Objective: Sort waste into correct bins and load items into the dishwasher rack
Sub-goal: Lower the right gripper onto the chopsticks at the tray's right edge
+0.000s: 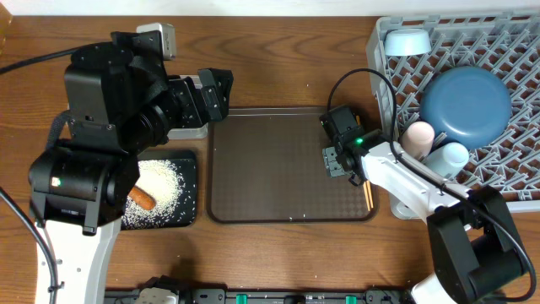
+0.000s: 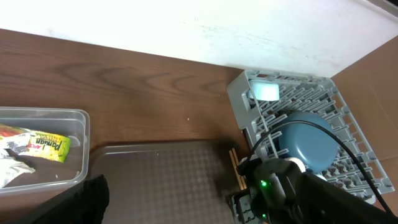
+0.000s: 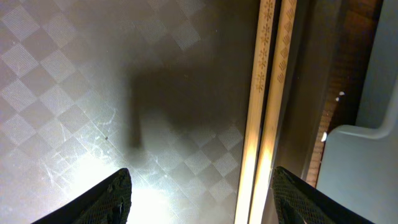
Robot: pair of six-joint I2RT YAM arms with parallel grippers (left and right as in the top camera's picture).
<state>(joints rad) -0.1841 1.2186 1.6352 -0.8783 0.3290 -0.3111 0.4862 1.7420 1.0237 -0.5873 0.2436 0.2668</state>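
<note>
I held the right end effector (image 3: 205,202) low over the brown serving tray (image 1: 278,169), its fingers (image 3: 115,196) spread and gripping nothing. The chopsticks (image 3: 267,112) lay side by side between them, along the tray's right edge. The left end effector (image 1: 215,91) hung by the clear tub (image 2: 79,146) containing the foil wrapper (image 2: 43,144). It was spread wide.

Wooden table (image 1: 287,59); atop: brown tray (image 1: 270,169), grey rack (image 1: 515,51), black tray (image 1: 193,169), clear tub (image 2: 74,155)
</note>
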